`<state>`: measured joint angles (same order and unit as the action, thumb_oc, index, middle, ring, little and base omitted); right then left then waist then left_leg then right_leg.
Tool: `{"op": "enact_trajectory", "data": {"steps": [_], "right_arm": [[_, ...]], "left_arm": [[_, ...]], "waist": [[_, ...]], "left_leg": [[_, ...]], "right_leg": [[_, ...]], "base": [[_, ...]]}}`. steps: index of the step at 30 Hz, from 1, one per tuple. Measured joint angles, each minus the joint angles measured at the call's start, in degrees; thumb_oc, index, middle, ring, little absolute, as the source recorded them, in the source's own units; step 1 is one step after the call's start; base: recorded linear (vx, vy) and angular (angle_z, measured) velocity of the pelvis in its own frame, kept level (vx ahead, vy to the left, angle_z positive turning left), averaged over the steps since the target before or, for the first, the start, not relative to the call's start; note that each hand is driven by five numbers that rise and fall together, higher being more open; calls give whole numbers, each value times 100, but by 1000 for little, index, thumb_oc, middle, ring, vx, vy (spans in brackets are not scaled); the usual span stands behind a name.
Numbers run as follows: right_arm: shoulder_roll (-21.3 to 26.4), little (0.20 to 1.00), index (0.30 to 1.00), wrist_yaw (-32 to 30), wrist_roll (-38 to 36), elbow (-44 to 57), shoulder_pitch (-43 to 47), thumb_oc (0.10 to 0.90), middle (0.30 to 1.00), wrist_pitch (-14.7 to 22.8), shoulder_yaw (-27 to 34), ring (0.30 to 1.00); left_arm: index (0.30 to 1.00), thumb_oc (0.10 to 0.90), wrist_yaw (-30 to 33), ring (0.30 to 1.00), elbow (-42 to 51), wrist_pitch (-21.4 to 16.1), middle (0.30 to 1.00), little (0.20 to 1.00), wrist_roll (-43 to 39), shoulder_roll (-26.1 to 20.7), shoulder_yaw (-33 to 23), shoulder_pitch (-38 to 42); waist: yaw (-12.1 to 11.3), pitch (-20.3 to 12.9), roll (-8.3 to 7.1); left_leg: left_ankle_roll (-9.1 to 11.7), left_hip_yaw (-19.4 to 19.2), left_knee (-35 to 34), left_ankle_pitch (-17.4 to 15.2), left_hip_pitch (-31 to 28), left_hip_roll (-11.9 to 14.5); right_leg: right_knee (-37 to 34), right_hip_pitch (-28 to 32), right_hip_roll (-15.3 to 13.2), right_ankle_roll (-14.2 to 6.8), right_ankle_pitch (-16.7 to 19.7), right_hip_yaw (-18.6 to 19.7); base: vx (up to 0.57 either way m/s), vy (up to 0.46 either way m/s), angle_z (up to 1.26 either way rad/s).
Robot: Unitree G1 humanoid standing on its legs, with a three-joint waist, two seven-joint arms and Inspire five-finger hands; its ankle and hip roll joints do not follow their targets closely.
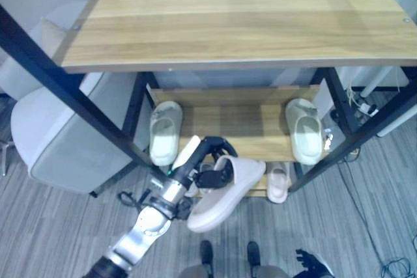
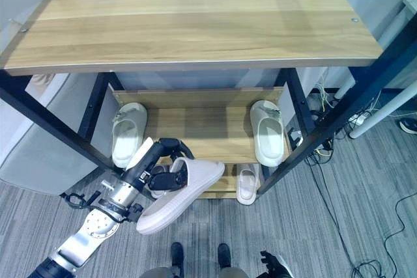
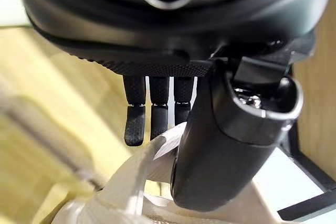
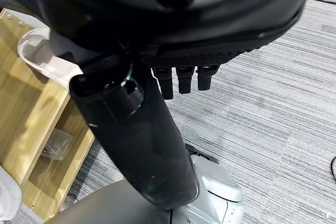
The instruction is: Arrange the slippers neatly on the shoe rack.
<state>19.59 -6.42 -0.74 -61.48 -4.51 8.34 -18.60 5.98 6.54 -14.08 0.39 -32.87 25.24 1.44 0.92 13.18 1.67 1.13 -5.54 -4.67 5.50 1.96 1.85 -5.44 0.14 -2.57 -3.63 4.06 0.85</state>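
Left hand (image 1: 212, 154) curled round the strap of a pale pink slipper (image 1: 228, 193), fingers (image 3: 135, 121) on one side and thumb on the other, pinching it. Slipper held in the air, tilted, toe pointing away to the right, just in front of the shoe rack (image 1: 228, 21) and level with its middle shelf (image 1: 241, 125).

On that middle shelf: one off-white slipper (image 1: 165, 131) at the left end, another off-white slipper (image 1: 304, 129) at the right end, well apart, both pointing inward to the back. Wide gap of bare wood between them.

Lower down, a second pale pink slipper (image 1: 279, 183) sitting on the bottom shelf, just right of the held one, partly hidden behind the middle shelf's front edge.

Top shelf a big plank of light wood, black metal legs at the sides.

Right hand (image 4: 184, 80) hanging down low over grey carpet (image 4: 262, 103), fingers loose and fairly straight, nothing in it.

Grey-white padded chair (image 1: 58, 141) parked left of the rack.
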Motion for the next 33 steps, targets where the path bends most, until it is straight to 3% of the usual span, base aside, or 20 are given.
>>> {"op": "enact_trajectory", "data": {"steps": [3,5,8,11,13,17,21,22,23,30,33], "right_arm": [[74,900,900,-59,-61,46,115,800,900,14,-135,900],[111,900,900,-102,-185,30,449,800,900,5,-123,900],[102,900,900,-162,-285,196,930,800,900,38,-105,900],[111,900,900,-292,-457,518,1023,800,900,154,-46,900],[119,900,900,-369,-510,649,1090,800,900,199,99,900],[220,900,900,-659,-866,1030,1398,800,900,263,384,900],[477,900,900,-947,-952,1803,1712,800,900,427,635,900],[573,900,900,-1008,-987,1925,1775,800,900,422,575,900],[694,900,900,-1056,-1028,2175,1811,800,900,455,579,900],[1043,900,900,-1289,-1247,3188,1808,800,900,657,714,900],[1052,900,900,-1316,-1298,3210,1801,800,900,687,689,900]], "left_arm": [[300,400,36,300,-133,-6,300,300,-4,35,206,235],[300,400,88,300,-394,-3,300,300,13,25,423,707],[300,400,113,300,-844,36,300,300,63,-35,586,1425],[300,400,345,300,-1118,168,300,300,284,-76,589,1784],[300,400,507,300,-1113,174,300,300,332,-68,541,1859],[300,400,969,300,-822,164,300,300,715,-215,367,2339],[300,400,1438,300,-804,283,300,300,919,-210,12,2950],[300,400,1526,300,-797,294,300,300,942,-253,-3,3026],[300,400,1636,300,-772,312,300,300,955,-335,-63,3211],[300,400,2596,300,-1001,576,300,300,1165,-678,-104,4362],[300,400,2855,300,-1363,728,300,300,1164,-751,17,4820]], "waist": [[-23,137,23],[-11,504,76],[-3,1019,-17],[20,1266,-166],[37,1405,-123],[117,1443,-23],[231,1662,110],[263,1647,146],[276,1667,156],[389,1759,216],[444,1755,219]], "left_leg": [[16,31,93,124,379,17],[21,105,382,154,753,38],[116,144,1125,-50,1585,92],[97,155,1910,-280,2344,39],[47,184,2470,-484,2810,41],[26,132,4645,-1288,4648,204],[-11,128,6452,-1997,5931,433],[-39,179,6739,-2173,6136,441],[-48,189,7250,-2396,6437,526],[-163,326,9716,-3237,8161,815],[-178,381,10276,-3431,8522,818]], "right_leg": [[235,-442,54,-43,-3,-15],[582,-798,72,-11,-41,-67],[1717,-1793,63,72,-429,-115],[3009,-2805,-47,115,-924,-73],[3583,-3277,-66,182,-1128,-30],[5461,-5023,-47,256,-1740,77],[6984,-6298,74,274,-2212,180],[7179,-6504,56,179,-2328,177],[7643,-6872,12,285,-2392,145],[9960,-8614,147,314,-3048,228],[10504,-8967,153,281,-3223,261]], "base": [[-290,-46,5],[-248,-87,11],[-122,-41,6],[-145,-7,11],[-141,35,4],[-83,59,-11],[14,43,-19],[124,53,-20],[146,29,-13],[110,1,-10],[139,-18,0]]}}
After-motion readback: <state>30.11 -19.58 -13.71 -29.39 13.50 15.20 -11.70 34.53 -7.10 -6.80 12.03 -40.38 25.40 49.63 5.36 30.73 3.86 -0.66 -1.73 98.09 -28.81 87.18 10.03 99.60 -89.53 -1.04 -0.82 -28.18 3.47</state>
